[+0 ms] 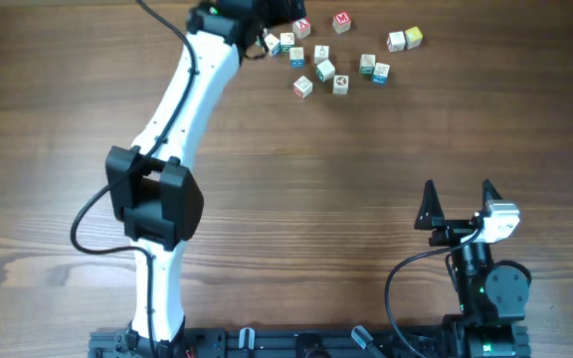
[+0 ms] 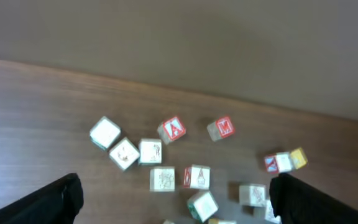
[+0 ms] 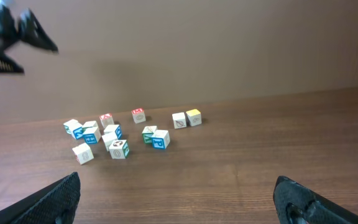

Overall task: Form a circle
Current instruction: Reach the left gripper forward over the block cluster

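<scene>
Left fingers (image 2: 50, 200) are hanging wide open with nothing between them, and that looks deliberate: spread like this, they are ready to straddle a cube or sweep one sideways. The white left arm (image 1: 172, 119) is stretching from seven o'clock right up toward twelve, because that is where the work is lying. The small white toy cubes with coloured letters and pictures (image 1: 325, 70) are sitting scattered at twelve to one o'clock on the brown wooden desk (image 1: 306, 189), near its far edge. No ring is showing yet, so I am reading this as the very start of the job.

From the left wrist, the red-lettered A cube (image 2: 173, 129) and the red-lettered M cube (image 2: 221, 127) are lying apart at the far side of the bunch, with a knot of three cubes (image 2: 124, 154) bunching close toward nine o'clock of them. Out at the three o'clock end, a yellow-faced cube (image 1: 413, 38) is sitting just beside a white neighbour (image 1: 397, 41), a little apart from the rest.

Right fingers (image 3: 50, 202) are gaping open too, holding nothing. They are parked at five o'clock, well apart from every cube, probably keeping clear so the left arm is getting free run. Next, I am guessing, the outliers are needing a nudge into a curve, and the crowded middle is risking knocks on neighbouring cubes.
</scene>
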`<act>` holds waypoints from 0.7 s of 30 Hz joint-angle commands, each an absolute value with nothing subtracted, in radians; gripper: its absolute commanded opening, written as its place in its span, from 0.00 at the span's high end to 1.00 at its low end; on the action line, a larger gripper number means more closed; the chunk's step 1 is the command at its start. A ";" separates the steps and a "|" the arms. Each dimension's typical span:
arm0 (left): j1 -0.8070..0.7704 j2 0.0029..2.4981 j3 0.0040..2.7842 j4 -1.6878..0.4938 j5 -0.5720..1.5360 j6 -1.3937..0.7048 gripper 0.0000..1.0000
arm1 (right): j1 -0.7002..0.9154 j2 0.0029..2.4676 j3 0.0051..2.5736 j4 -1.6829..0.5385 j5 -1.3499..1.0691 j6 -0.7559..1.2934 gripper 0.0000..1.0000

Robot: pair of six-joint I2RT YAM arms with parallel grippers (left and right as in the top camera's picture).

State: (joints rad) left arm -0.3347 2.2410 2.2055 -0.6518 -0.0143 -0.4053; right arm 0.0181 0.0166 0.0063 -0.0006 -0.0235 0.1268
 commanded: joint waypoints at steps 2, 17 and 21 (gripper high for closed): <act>-0.319 2.358 2.363 -0.746 0.049 -0.397 0.01 | 0.023 0.014 0.005 0.002 -0.035 0.131 0.00; -0.443 2.474 2.360 -0.771 0.023 -0.352 0.00 | 0.023 0.014 0.005 0.002 -0.035 0.131 0.00; -0.450 2.510 2.360 -0.736 0.007 -0.288 0.00 | 0.023 0.014 0.005 0.002 -0.035 0.131 0.00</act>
